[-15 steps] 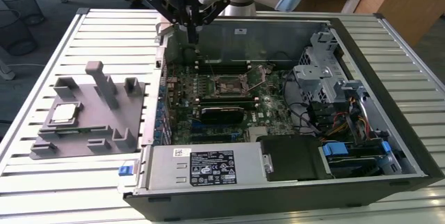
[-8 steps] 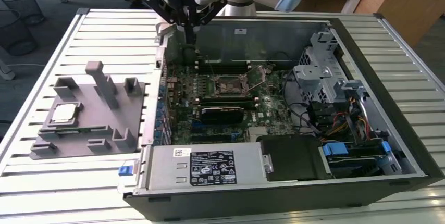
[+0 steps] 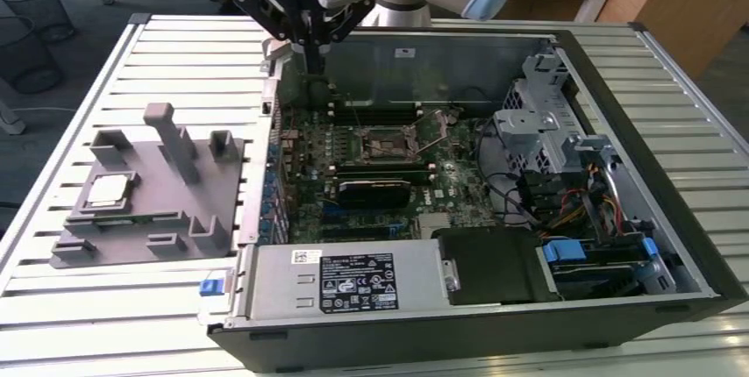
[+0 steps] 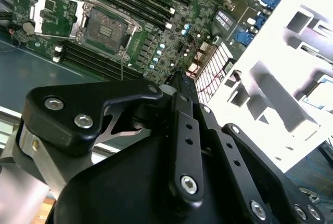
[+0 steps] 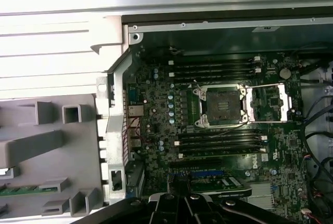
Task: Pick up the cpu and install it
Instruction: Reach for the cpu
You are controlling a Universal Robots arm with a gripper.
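Observation:
The cpu (image 3: 108, 190), a small silvery square with a pale rim, lies flat on the grey fixture plate (image 3: 153, 219) at the exterior view's left, outside the computer case. My gripper (image 3: 314, 67) hangs over the case's back left corner, well above the motherboard (image 3: 351, 162), and is shut with nothing between its fingers. It is far from the cpu. The empty cpu socket (image 3: 390, 143) stands with its metal frame swung open. Both wrist views show the socket (image 4: 106, 26) (image 5: 223, 107) beyond the black gripper (image 4: 176, 77) (image 5: 174, 200).
The open case (image 3: 609, 53) lies on a slatted white table (image 3: 117, 307). A drive cage (image 3: 545, 123), cables (image 3: 585, 202) and a power supply (image 3: 339, 280) fill its right and front. Upright grey posts (image 3: 175, 136) rise from the fixture near the cpu.

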